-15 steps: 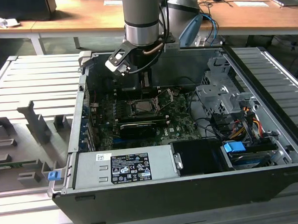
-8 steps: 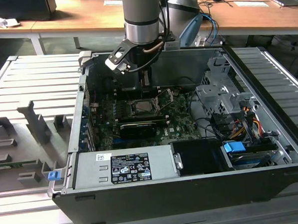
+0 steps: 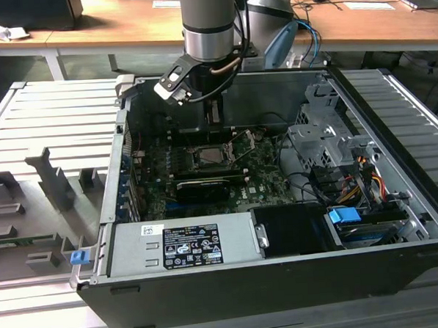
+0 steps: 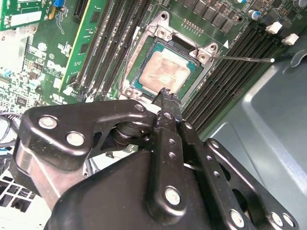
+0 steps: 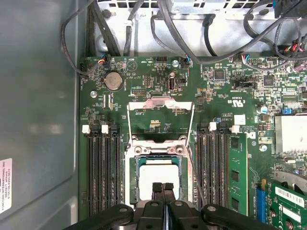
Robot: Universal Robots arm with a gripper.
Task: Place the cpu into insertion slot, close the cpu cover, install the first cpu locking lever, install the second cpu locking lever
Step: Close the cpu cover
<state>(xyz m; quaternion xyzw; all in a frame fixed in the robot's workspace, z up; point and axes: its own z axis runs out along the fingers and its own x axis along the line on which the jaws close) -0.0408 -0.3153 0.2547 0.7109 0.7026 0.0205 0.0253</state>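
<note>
The flat, square cpu with its pale silver-grey metal top lies level inside the square black, metal-rimmed insertion slot on the green board. The thin silvery cpu cover (a windowed frame) is swung open, clear of the chip.

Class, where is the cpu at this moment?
In both wrist views the cpu lies flat in the insertion slot, between two banks of long black slots, right at the claw's tips.
</note>
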